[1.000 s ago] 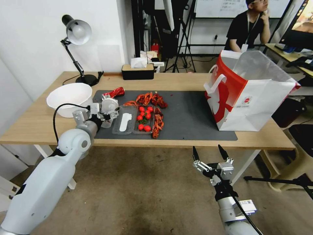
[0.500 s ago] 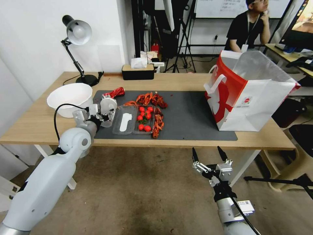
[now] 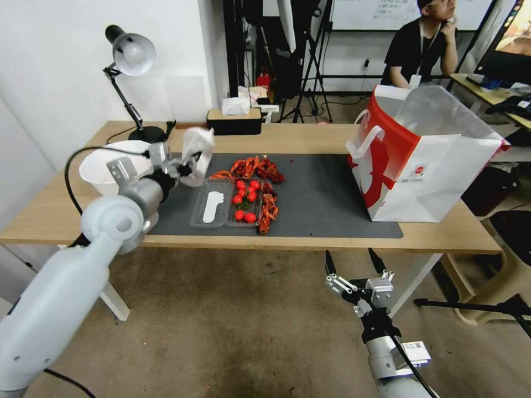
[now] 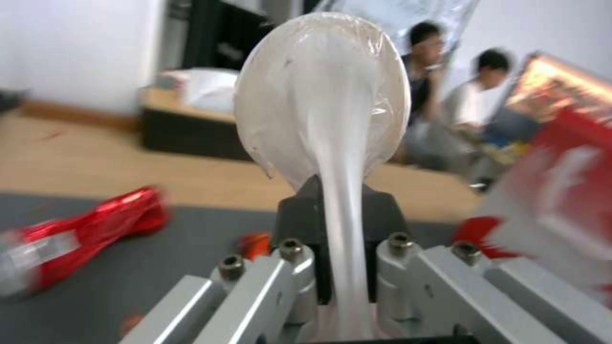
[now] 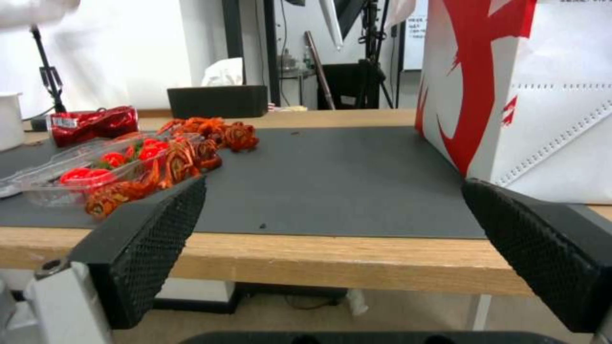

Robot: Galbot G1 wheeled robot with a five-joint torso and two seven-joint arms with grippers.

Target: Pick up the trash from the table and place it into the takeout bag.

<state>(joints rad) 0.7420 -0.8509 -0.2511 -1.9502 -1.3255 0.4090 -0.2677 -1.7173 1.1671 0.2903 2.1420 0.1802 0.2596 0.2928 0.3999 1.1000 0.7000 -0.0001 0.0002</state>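
Note:
My left gripper (image 3: 187, 161) is shut on the clear lidded plastic cup (image 3: 197, 147), which hangs tilted in the air above the left end of the dark grey mat (image 3: 321, 193). In the left wrist view the cup (image 4: 325, 95) looks milky white, squeezed between the fingers (image 4: 300, 210). The crushed red can (image 4: 83, 229) lies on the mat beyond it. A pale round bowl (image 3: 102, 160) stands at the table's (image 3: 310, 138) left. The takeout bag (image 3: 426, 160) stands open at the right end. My right gripper (image 3: 355, 260) hangs open below the table's front edge.
A clear tray of red tomatoes (image 3: 243, 202) and red crayfish shells (image 3: 260, 166) lie mid-mat. A desk lamp (image 3: 130, 55) and a black tissue box (image 3: 233, 121) stand along the far edge. Bare mat stretches between the tray and the bag.
My left gripper has lifted the cup off the mat and carried it up and farther from me. The right arm has hardly moved.

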